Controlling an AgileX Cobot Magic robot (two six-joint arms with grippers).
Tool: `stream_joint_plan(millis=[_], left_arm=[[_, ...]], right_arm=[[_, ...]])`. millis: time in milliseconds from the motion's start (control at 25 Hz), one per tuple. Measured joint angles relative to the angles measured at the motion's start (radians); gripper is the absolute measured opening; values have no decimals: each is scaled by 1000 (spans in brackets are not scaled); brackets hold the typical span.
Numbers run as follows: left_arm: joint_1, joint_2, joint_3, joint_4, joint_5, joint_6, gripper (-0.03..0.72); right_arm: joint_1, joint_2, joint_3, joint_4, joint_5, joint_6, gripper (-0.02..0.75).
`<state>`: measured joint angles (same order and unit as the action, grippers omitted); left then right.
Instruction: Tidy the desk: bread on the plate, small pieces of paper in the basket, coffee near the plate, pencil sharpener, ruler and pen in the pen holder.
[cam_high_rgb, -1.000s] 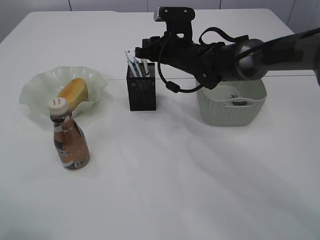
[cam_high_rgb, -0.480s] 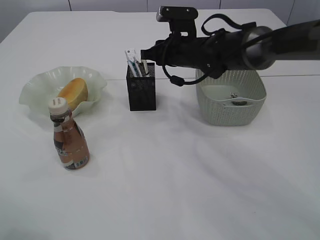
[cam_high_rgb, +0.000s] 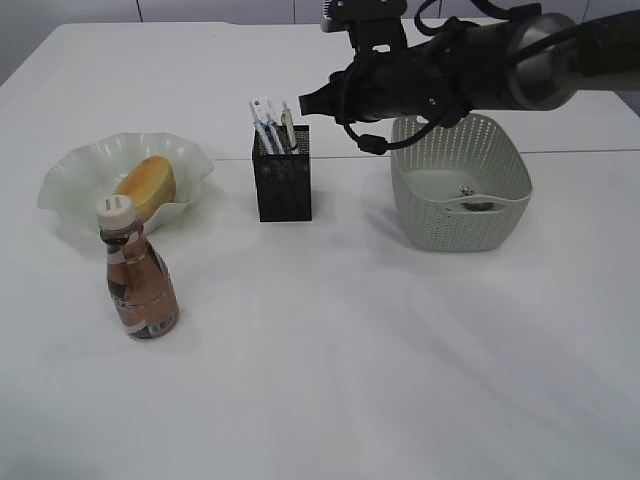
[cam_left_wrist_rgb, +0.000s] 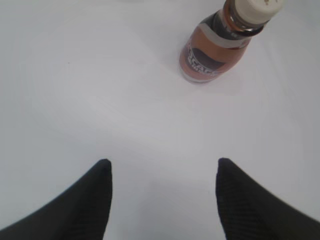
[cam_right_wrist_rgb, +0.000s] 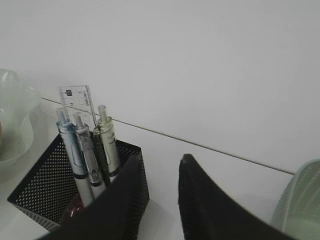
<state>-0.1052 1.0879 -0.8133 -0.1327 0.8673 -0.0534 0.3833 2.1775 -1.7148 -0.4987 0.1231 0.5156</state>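
Note:
The black mesh pen holder (cam_high_rgb: 283, 175) holds three pens (cam_high_rgb: 270, 127) and a clear ruler (cam_right_wrist_rgb: 79, 100); it also shows in the right wrist view (cam_right_wrist_rgb: 60, 185). My right gripper (cam_high_rgb: 312, 102) hovers open and empty just right of and above the holder, its jaws (cam_right_wrist_rgb: 159, 160) apart. The bread (cam_high_rgb: 147, 186) lies on the pale green plate (cam_high_rgb: 70, 175). The coffee bottle (cam_high_rgb: 139, 272) stands in front of the plate and shows in the left wrist view (cam_left_wrist_rgb: 220, 42). My left gripper (cam_left_wrist_rgb: 162, 167) is open and empty over bare table. The pencil sharpener cannot be made out clearly.
A pale green woven basket (cam_high_rgb: 462, 215) stands right of the pen holder with small dark bits inside. A seam line (cam_right_wrist_rgb: 210, 147) crosses the white table behind the holder. The right arm (cam_high_rgb: 480, 70) stretches over the basket.
My right gripper has drawn back to the right, away from the pen holder top. A pen now stands in the holder, free of the jaws.

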Motion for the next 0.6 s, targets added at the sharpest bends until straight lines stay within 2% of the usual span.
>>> stream_joint_plan(millis=[160,400,480,600], left_arm=[[0,0,0,0,0,0,479],[0,0,0,1,0,0,479],[0,0,0,1,0,0,479],[0,0,0,1,0,0,479]], right_arm=[[0,0,0,-20,36,0,190],[0,-12,0,-22,272,-17,190],[0,-37,0,7,354,-89,190],[2,-82,-2,137,459,-254,191]])
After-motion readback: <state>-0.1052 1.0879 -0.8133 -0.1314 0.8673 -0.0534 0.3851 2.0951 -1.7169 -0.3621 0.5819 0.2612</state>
